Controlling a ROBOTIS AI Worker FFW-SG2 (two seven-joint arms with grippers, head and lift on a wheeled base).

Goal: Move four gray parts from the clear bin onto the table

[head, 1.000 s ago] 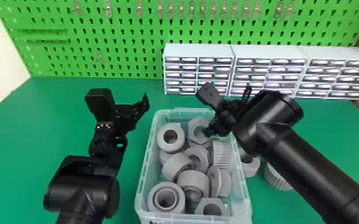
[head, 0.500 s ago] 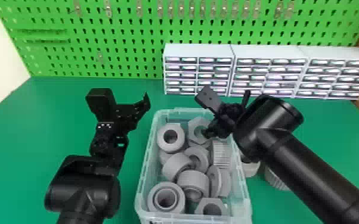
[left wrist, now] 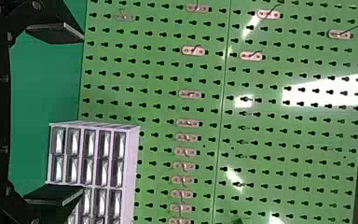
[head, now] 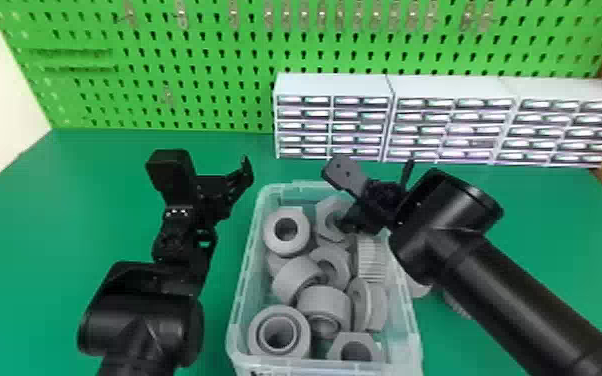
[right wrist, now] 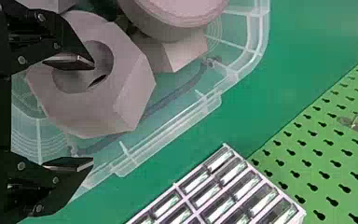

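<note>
The clear bin (head: 242, 280) holds several gray parts, among them a ring (head: 287, 231) and a hexagonal nut (head: 326, 215) near the far edge. Over the bin's far right corner is my right gripper (head: 377, 197), open. In the right wrist view, one finger of the right gripper (right wrist: 92, 113) overlaps the hole of the nut (right wrist: 130, 88); the other is out past the nut's side, by the bin wall. My left gripper (head: 210, 172) is parked above the table left of the bin, and in its wrist view the left gripper (left wrist: 81, 114) stands open and holds nothing.
Two gray parts, one (head: 419, 289) beside the other (head: 457, 306), lie on the green table (head: 555, 240) right of the bin, partly hidden by the right arm. White drawer cabinets (head: 332, 85) stand behind, against a green pegboard (head: 205, 65).
The right gripper and forearm have moved only slightly, over the nut. The left arm is nearly still.
</note>
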